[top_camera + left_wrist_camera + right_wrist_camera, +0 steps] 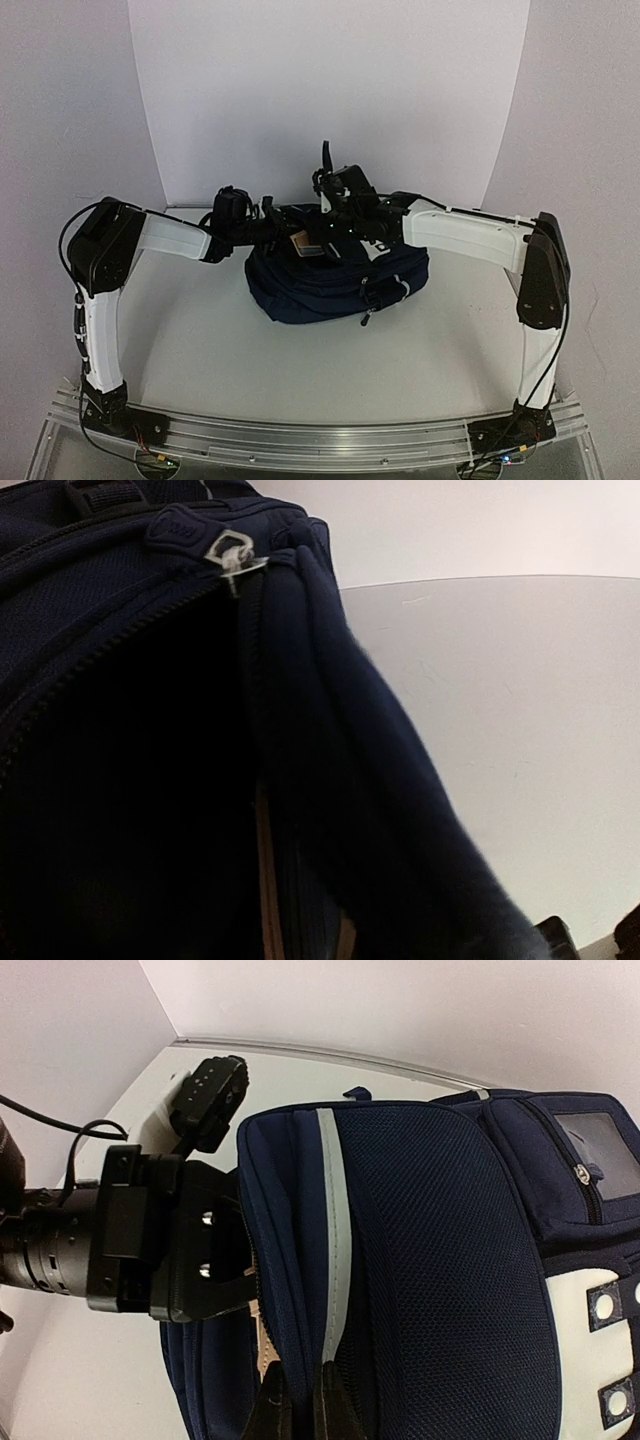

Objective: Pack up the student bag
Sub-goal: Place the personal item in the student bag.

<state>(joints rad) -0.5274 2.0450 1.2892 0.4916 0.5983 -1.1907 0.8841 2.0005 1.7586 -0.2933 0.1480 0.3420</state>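
The table (200, 330) is the biggest thing here, and the student bag (330, 290) sits about mid-table, a bit toward the back wall. From above it lies with its long axis running left to right. Its zippered front faces the arm bases, and the opening is up at the far edge where both arms meet.

Honestly a lot of it is hard to read. In the left wrist view the inside of the bag is just black and I can't make out any contents. The right wrist view cuts the bag off at the right and the bottom, so the white patch (585, 1335) only partly shows.

The left gripper (245, 1280) is right against the open rim on the left side. Its fingertips disappear behind the fabric, so I can't tell if they're spread or pinching.

The right gripper (300, 1410) is barely in frame at the bottom. Its two fingers sit close together on either side of the rim with the white stripe (335, 1220), and it looks like they're pinching that rim.

Small stuff: a silver zipper pull (232, 555) sits at the top of the opening. A thin tan edge (265, 880) shows just inside it, but I can't say what that is.
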